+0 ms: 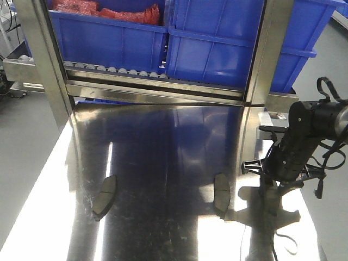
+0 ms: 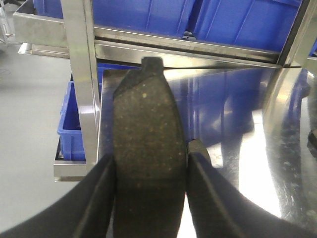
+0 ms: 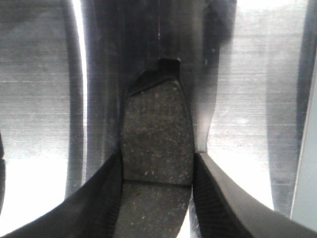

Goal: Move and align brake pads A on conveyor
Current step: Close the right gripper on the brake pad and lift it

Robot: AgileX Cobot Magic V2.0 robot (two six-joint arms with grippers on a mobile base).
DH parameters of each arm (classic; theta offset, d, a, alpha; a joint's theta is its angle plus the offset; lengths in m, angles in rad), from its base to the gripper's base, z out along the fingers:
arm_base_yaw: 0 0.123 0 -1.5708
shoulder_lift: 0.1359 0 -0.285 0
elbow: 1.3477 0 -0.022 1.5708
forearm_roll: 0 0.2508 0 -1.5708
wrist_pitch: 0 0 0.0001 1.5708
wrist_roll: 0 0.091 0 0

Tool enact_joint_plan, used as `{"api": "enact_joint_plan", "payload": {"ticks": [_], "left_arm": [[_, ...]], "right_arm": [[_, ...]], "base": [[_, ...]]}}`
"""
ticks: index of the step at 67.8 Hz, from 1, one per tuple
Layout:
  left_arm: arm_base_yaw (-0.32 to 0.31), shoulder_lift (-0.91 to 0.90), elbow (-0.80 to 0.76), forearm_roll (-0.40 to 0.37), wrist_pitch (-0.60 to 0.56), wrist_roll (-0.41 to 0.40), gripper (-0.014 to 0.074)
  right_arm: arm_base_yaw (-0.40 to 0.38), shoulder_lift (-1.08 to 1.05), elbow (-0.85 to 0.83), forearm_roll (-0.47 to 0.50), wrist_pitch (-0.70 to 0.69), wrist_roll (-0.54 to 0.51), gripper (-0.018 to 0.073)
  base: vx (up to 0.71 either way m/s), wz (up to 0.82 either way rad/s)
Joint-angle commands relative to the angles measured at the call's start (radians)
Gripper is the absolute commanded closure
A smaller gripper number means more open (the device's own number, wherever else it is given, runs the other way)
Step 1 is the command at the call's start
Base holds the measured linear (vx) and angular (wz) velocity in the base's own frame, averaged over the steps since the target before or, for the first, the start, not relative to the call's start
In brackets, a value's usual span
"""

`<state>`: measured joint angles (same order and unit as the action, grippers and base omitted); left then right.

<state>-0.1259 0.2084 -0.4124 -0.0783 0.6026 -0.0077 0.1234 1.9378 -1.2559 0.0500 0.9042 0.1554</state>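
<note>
Two dark-grey brake pads lie flat on the shiny steel table (image 1: 163, 228), one at the left (image 1: 105, 195) and one right of centre (image 1: 222, 194). In the left wrist view another brake pad (image 2: 146, 119) stands lengthwise between the black fingers, and my left gripper (image 2: 150, 158) is shut on it above the table's left edge. My right gripper (image 3: 157, 158) is likewise shut on a grooved pad (image 3: 156, 129), its tip pointing at the steel. From the front, the right gripper (image 1: 270, 187) hangs just right of the right-hand pad. The left gripper is outside the front view. The conveyor is behind the table.
Behind the table stands a steel rack with a roller track (image 1: 117, 70) carrying large blue bins (image 1: 217, 43); one holds red material (image 1: 130, 13). Steel uprights (image 1: 46, 60) flank it. A lower blue bin (image 2: 69, 124) sits beyond the table's left edge. Cables hang from the right arm (image 1: 304, 136).
</note>
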Motion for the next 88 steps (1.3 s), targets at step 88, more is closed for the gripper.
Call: {"api": "enact_joint_plan", "payload": {"ticks": [88], "left_arm": [[-0.003, 0.010, -0.026, -0.011, -0.091, -0.010, 0.0603]], "right_arm": [[-0.002, -1.159, 0.664, 0.004, -0.627, -0.189, 0.0564]], "base": [[0.00, 0.00]]}}
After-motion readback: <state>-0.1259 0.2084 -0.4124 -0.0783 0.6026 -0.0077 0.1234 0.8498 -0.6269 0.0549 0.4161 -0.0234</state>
